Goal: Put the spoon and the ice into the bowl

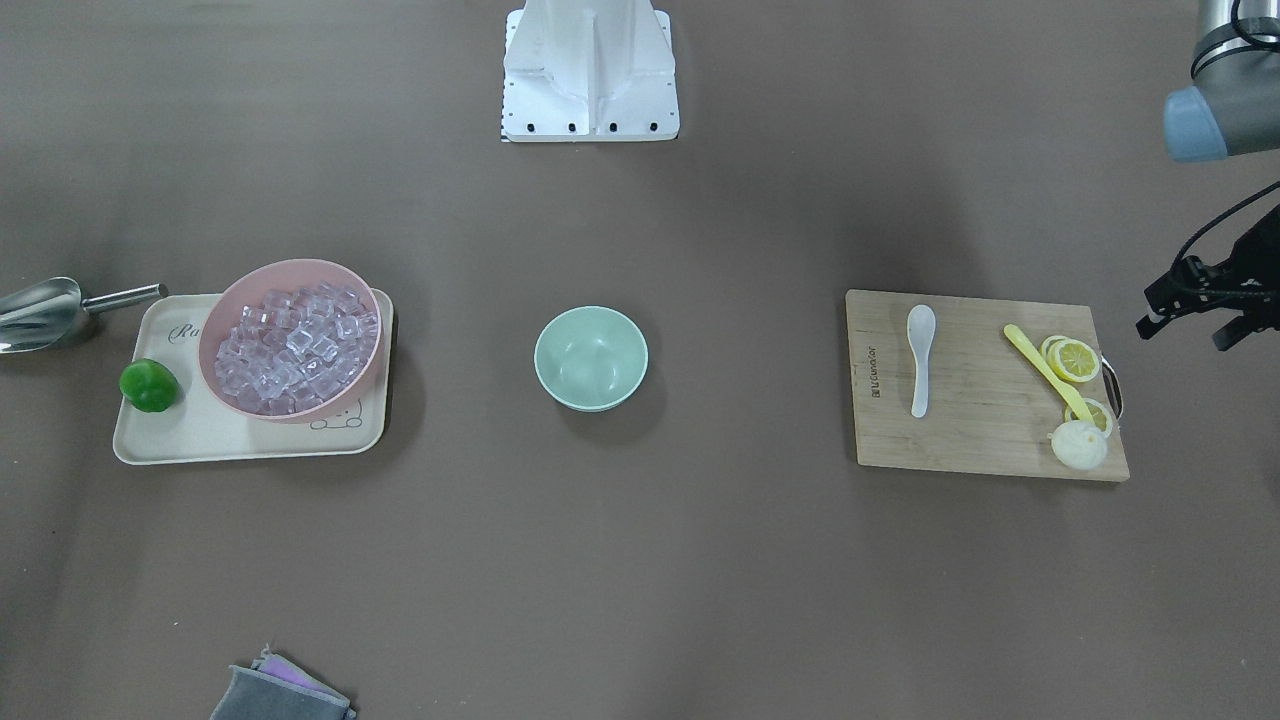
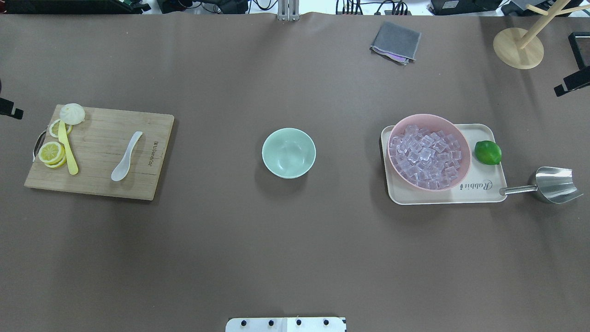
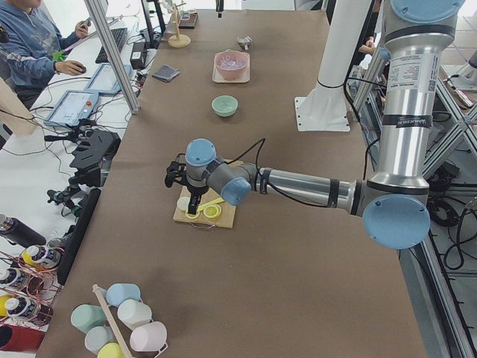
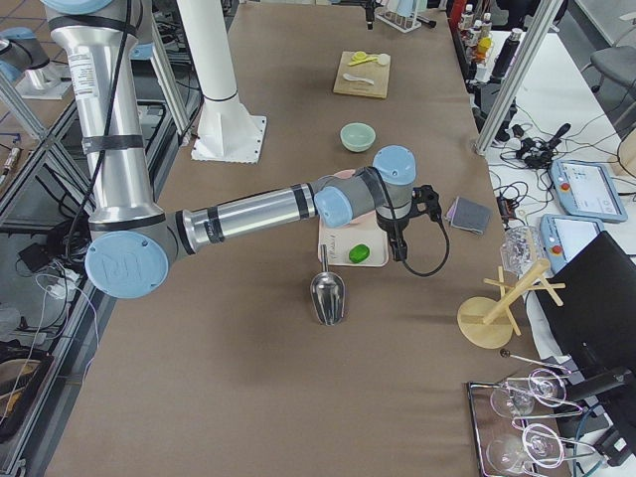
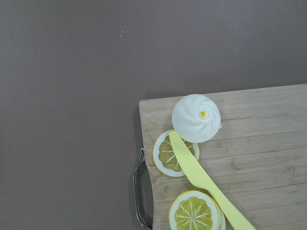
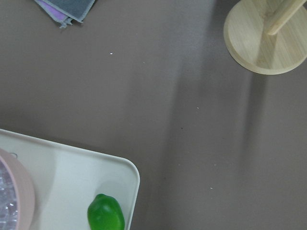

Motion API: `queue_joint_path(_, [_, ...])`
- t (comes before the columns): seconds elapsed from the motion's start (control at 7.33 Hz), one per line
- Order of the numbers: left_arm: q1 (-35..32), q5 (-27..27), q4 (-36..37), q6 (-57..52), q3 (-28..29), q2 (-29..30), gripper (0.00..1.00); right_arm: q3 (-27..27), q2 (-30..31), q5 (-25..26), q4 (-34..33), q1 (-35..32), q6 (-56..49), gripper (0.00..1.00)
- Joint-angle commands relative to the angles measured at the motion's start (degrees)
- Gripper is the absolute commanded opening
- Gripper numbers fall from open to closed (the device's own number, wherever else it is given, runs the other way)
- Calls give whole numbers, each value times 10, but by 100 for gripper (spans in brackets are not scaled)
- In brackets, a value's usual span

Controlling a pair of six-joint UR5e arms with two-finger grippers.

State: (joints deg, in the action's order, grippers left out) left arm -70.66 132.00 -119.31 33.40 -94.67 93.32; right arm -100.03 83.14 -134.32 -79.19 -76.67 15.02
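The white spoon point(image 1: 920, 360) lies on a wooden cutting board point(image 1: 980, 430), scoop toward the robot; it also shows in the overhead view point(image 2: 125, 157). The mint-green bowl point(image 1: 590, 358) stands empty at mid-table point(image 2: 289, 153). Many clear ice cubes point(image 1: 295, 345) fill a pink bowl point(image 1: 290, 268) on a cream tray point(image 1: 200, 440). My left gripper point(image 3: 192, 201) hovers over the board's outer end, beyond the spoon. My right gripper point(image 4: 397, 243) hovers beyond the tray's outer edge, near the lime. Both grippers are open.
On the board lie a slim yellow utensil point(image 1: 1045, 370), lemon slices point(image 1: 1075, 360) and a white bun point(image 1: 1078, 445). A lime point(image 2: 487, 152) sits on the tray, a metal scoop point(image 2: 555, 184) beside it. A grey cloth point(image 2: 395, 42) and a wooden stand point(image 2: 518, 48) are farther off.
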Motion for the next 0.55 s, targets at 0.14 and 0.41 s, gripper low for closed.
queue_joint_path(0.14, [112,-62,1,134,-17,77,97,-65,-30,28,0,95,164,98])
queue_joint_path(0.41, [193,-139,3,147,-12,109,96,-127,-34,93,0,206,292,94])
